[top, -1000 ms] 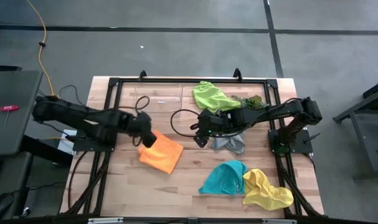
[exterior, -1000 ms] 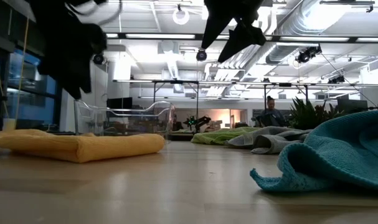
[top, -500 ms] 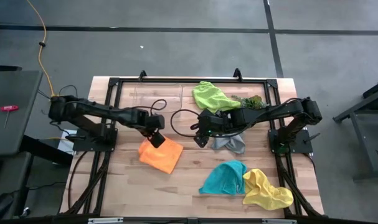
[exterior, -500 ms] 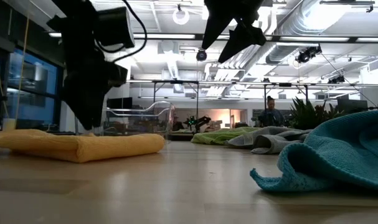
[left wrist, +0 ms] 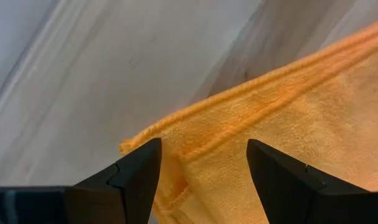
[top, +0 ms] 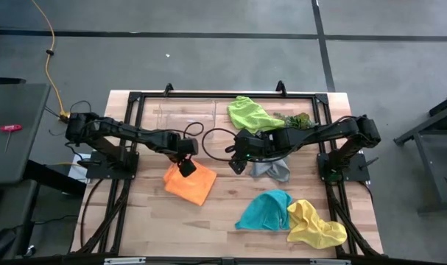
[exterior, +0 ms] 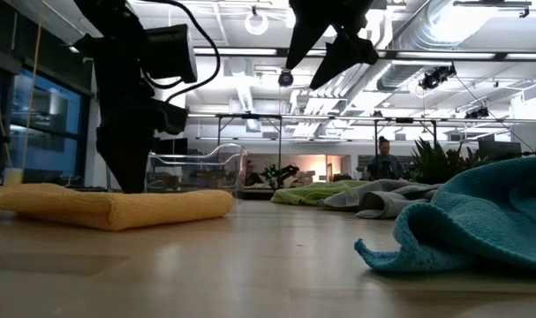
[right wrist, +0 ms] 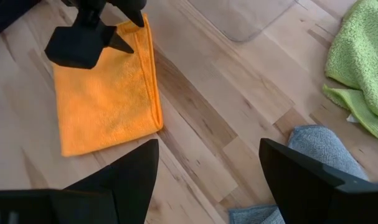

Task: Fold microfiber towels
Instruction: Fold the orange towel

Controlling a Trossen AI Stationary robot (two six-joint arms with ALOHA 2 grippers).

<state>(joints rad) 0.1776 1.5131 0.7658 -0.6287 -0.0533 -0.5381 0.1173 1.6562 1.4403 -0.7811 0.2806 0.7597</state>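
Microfibre like this orange towel [top: 191, 180] should be light, limp and a bit grippy, so I expect it to drape and drag rather than slide. I would pinch it right at a corner or along the stitched hem, both layers together, not in the middle of the panel.

My left claw [top: 186, 166] hangs with its jaws spread and nothing in them, directly over the towel's far corner. In the left wrist view that corner and its doubled edge lie between my two fingers [left wrist: 134, 174], just beneath them. The towel already lies flat and doubled on the table [top: 142, 221], stretching from under this claw toward the near edge.

My right claw [top: 236, 160] waits, also released and empty, off to the orange towel's right. The grey towel [top: 273, 171] is crumpled just beside it, the lime green towel [top: 250, 113] lies beyond it near the far edge, and the teal towel [top: 266, 210] and yellow towel [top: 314, 224] sit bunched together, touching, nearer the front.
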